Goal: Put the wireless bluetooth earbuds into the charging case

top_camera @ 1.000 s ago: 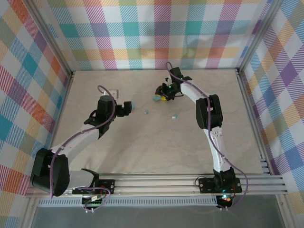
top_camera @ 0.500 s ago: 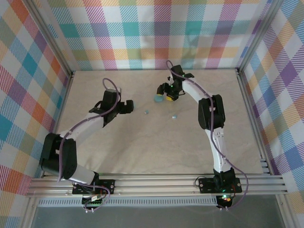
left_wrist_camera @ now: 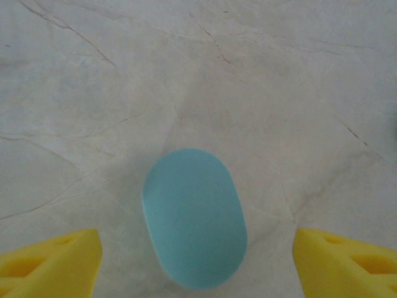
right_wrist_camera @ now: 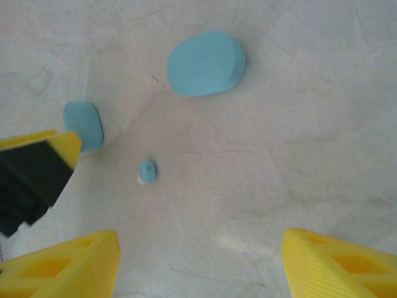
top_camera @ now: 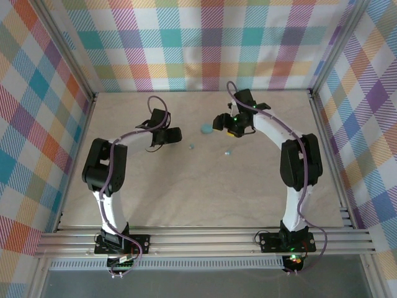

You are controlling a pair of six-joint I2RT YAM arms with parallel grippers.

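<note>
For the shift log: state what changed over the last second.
The right pincer backed off rightward from the teal oval plastic case, leaving it free. The left arm folded; the left pincer edged over another teal oval case. One tiny teal plastic earbud and its twin stayed put.

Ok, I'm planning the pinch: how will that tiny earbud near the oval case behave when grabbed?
The earbud looks tiny and rounded, so it may slip out or roll when squeezed. Probably very light: a nudge on the smooth table could send it skidding.

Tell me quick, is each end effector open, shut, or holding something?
Left end effector: open, holding nothing, straddling the teal case.
Right end effector: open, holding nothing.
</note>
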